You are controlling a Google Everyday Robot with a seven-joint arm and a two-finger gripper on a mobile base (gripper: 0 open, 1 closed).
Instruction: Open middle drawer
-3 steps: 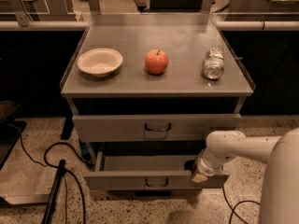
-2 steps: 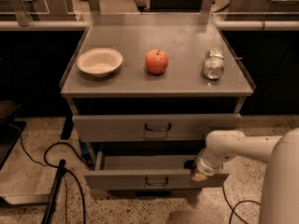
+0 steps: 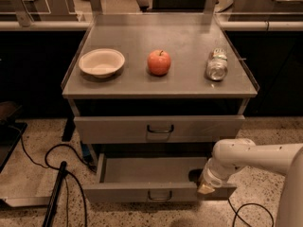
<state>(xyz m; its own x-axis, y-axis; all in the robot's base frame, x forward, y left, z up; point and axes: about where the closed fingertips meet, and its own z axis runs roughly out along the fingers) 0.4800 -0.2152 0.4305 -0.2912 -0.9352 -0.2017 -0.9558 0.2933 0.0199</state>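
Observation:
The middle drawer (image 3: 142, 192) is the lower of the two grey drawers I can see. It stands pulled out, with its empty inside showing and its small dark wire handle (image 3: 160, 196) centred on the front. My gripper (image 3: 206, 185) is at the right end of this drawer's front edge, at the end of my white arm (image 3: 255, 156), which reaches in from the right. The drawer above (image 3: 118, 128) is shut and has its own handle (image 3: 160, 128). Nothing shows of a drawer below the open one.
On the cabinet top (image 3: 189, 82) are a white bowl (image 3: 101, 62), a red apple (image 3: 159, 62) and a can (image 3: 217, 65) lying on its side. Black cables (image 3: 57, 155) and a dark pole (image 3: 56, 193) lie on the speckled floor to the left.
The middle drawer has slid further out towards the camera. My gripper has moved with its front edge. The things on top have not moved.

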